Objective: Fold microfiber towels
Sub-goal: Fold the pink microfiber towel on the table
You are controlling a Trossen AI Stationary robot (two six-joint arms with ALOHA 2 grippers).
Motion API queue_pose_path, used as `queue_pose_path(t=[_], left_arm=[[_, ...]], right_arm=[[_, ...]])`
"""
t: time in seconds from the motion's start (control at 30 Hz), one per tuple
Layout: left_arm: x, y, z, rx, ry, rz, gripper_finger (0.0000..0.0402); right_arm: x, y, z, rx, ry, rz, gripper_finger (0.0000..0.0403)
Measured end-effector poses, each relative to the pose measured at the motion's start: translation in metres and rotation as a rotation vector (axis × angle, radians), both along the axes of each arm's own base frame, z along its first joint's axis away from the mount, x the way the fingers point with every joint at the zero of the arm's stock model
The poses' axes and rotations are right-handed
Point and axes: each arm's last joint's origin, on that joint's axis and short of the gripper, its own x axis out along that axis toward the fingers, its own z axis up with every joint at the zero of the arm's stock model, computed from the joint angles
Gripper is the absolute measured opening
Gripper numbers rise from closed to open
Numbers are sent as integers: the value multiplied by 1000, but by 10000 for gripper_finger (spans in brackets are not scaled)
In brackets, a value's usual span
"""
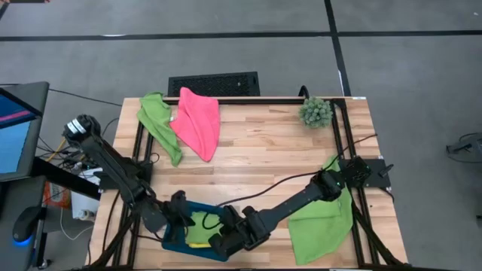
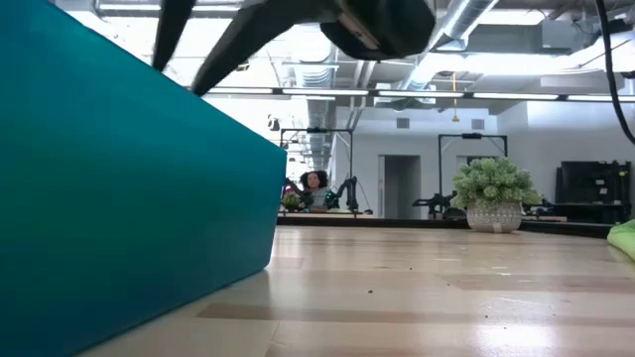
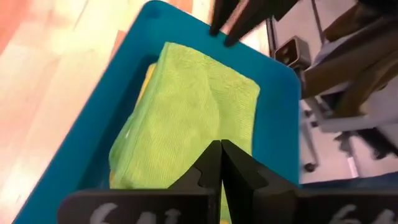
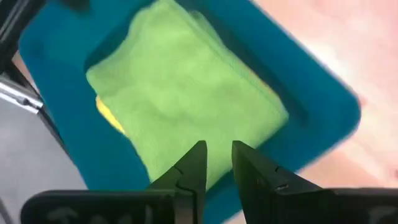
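- Nearest the camera sits the teal tray (image 1: 172,242) at the table's front edge, with my folded green towel (image 3: 193,118) lying flat in it on top of a yellow towel (image 4: 107,112) whose edge peeks out underneath. Those two look done.
- My left gripper (image 1: 179,212) hovers over the tray's left part, fingers pressed together and holding nothing.
- My right gripper (image 1: 226,242) hangs over the tray's right part, fingers (image 4: 194,167) a little apart with only air between them, clear of the cloth.
- The folded green towel is nearly square; its slightly longer side seems to run along the tray's length, its fold edges parallel with the tray walls.
- Left to do, by my reckoning: a crumpled green towel (image 1: 160,122) at the far left, long axis running front to back, touching the pink towel (image 1: 197,120) just beside it, which tapers toward the front.
- On the right edge, another green towel (image 1: 322,226) lies spread, partly under my right arm, unfolded.
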Motion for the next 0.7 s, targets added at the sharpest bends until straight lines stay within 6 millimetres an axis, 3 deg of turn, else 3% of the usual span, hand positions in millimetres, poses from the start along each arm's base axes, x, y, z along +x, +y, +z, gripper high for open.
queue_pose_path(t=[0.2,0.33,0.7], left_arm=[[-34,17,20,-46,32,109,0],[-47,28,20,-30,59,227,0],[-53,30,3,22,246,282,0]], right_arm=[[-25,14,5,55,85,-152,100],[-36,21,7,77,124,-199,100],[-19,4,-1,118,148,-155,116]])
